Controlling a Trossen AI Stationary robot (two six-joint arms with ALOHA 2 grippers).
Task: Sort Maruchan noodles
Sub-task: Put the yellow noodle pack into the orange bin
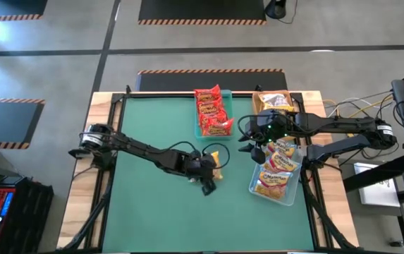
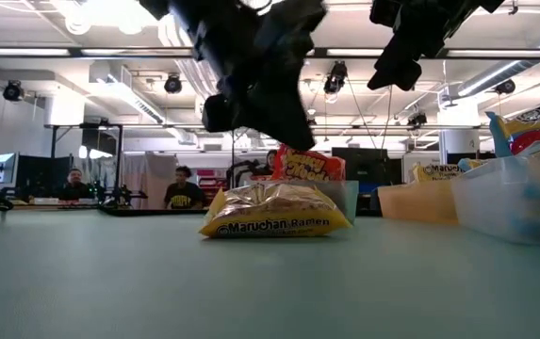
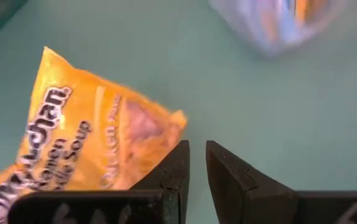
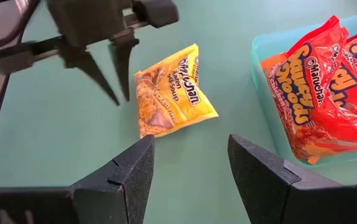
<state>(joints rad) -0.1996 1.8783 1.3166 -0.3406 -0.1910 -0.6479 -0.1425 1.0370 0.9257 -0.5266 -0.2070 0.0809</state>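
Note:
One yellow-orange Maruchan packet [image 1: 216,158] [image 2: 274,215] [image 3: 85,143] [image 4: 172,93] lies flat on the green table near its middle. My left gripper [image 1: 212,171] [image 2: 293,137] [image 3: 197,155] [image 4: 121,99] hangs just above and beside it, pointing down, fingers shut to a narrow slit and holding nothing. My right gripper [image 1: 252,144] [image 4: 190,158] hovers partly open and empty, to the right of the packet. Red packets [image 1: 213,111] [image 4: 328,93] fill the teal tray [image 1: 197,116].
A clear tray [image 1: 293,187] [image 2: 505,198] of yellow-white packets sits at the table's right side. A tan tray [image 1: 261,95] with packets stands at the far right. The left half of the table is bare green mat. People sit in the room beyond the far edge.

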